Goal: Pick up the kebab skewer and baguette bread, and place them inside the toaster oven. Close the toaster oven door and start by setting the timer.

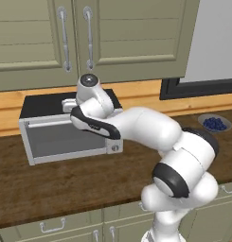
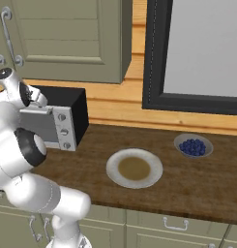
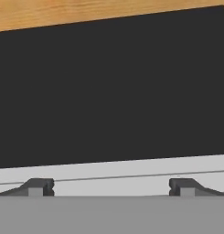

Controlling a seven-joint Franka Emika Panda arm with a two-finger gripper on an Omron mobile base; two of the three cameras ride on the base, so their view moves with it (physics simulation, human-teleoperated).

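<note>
The toaster oven [image 1: 44,106] stands on the counter against the wooden back wall, silver with a black top [image 3: 109,91] and round knobs [image 2: 65,131] on its right side. The toaster oven door [image 1: 65,139] is upright and shut, and its bar handle [image 1: 46,124] runs along the top. My gripper [image 3: 111,187] is open with nothing between its fingertips. It hovers just above the oven's top front edge [image 3: 109,176], pointing down at the black top. The kebab skewer and the baguette bread are out of view.
A round cream plate [image 2: 134,168] with a brown centre lies on the wooden counter [image 2: 197,184] right of the oven. A small bowl of blue berries [image 2: 193,146] sits further right. Green wall cabinets [image 1: 127,38] hang above the oven, and a dark window frame [image 2: 154,72] rises behind the counter.
</note>
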